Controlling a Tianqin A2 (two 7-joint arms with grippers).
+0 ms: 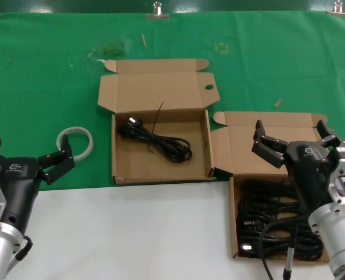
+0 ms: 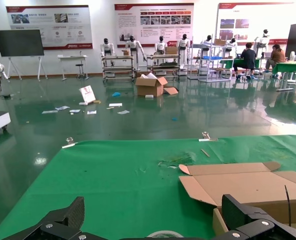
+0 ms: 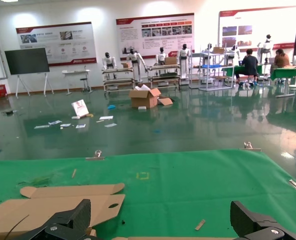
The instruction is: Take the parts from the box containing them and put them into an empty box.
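Cord (image 1: 156, 139) lies diagonal, plug far-left; both end effectors wide open, empty.

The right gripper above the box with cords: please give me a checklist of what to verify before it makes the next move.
1. Right gripper open: ok, fingers spread wide.
2. Right gripper over the pile of power cords: not yet, its fingers are above the box's open lid.
3. Cords free to lift singly: cannot tell, the cables overlap in a tangle.
4. Receiving box open: ok, lid folded back; one cord already lies inside.
5. Left gripper out of the way: ok, open, at the table's left near the white ring.
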